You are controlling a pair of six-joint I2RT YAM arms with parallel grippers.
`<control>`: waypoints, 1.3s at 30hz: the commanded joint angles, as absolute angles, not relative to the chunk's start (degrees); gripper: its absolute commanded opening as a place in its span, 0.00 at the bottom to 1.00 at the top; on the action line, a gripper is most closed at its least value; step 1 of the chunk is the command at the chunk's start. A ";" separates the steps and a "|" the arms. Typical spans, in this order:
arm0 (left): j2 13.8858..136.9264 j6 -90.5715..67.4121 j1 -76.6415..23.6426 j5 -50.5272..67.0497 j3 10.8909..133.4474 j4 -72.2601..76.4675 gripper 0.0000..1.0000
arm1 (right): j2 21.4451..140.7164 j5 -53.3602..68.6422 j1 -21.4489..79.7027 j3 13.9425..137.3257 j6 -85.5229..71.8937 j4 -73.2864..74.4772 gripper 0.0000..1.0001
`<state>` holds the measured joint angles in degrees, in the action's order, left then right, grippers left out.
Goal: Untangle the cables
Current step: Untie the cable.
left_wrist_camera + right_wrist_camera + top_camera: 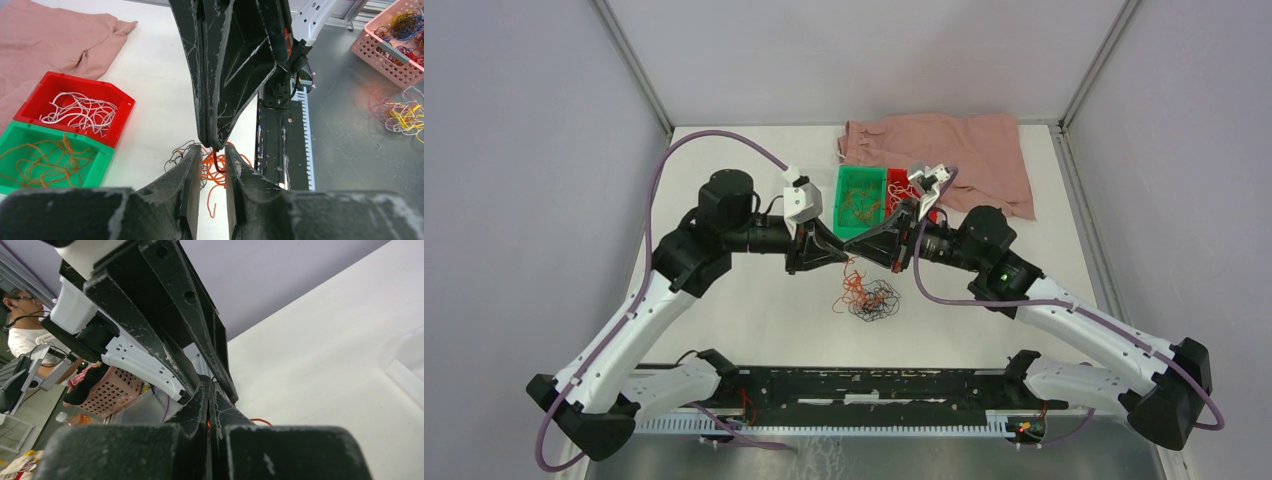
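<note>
so this looks like the pull-1-strand-out step. both arms meet tip to tip high above the tangle [871, 298], which sits on the table [754, 320] about centre, a little nearer than the 2 bins and apart from them.

the right gripper [214, 144] is pinched fully closed, and an orange strand [216, 159] hangs from its tips down into the pile. in its own wrist view you can see a sliver of orange squeezed between the fingers.

the left gripper [212, 162] comes in from the opposite side. its jaws stand a narrow gap apart with that same strand running between them, and from what i can see the pads aren't touching it yet, so not a grip.

the sorting seems part done: the green bin [102, 167] at the far centre has orange wires [45, 160] in it, and the red bin [120, 112] just right of it holds white wires [80, 110]. a pink cloth [50, 40] lies beyond them at the far right.

my guess for the next move: the left jaws need to shut on the strand just under the right tips, then the 2 arms draw apart slowly so it slides out of the black loops. yank too fast and i'd expect the whole clump to lift with it. after that, probably the green bin.
</note>
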<state>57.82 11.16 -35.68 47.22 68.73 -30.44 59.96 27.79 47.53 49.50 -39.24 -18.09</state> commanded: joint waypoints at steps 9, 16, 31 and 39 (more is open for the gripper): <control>58.27 7.46 -35.36 46.05 69.93 -25.67 0.34 | 60.05 27.26 48.66 48.74 -42.37 -27.08 0.01; 57.50 12.60 -34.89 45.17 71.60 -30.66 0.07 | 58.77 26.20 48.69 48.25 -42.28 -26.28 0.01; 55.43 30.26 -34.85 35.88 73.39 -32.35 0.03 | 61.29 35.01 48.69 47.98 -49.18 -31.11 0.43; 55.98 29.58 -34.82 36.87 75.36 -34.81 0.03 | 58.00 20.03 48.65 49.94 -32.78 -16.34 0.49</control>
<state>56.31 27.92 -35.05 36.80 72.51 -34.44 60.47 28.45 48.40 48.07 -41.91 -20.73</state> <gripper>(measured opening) 0.046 0.505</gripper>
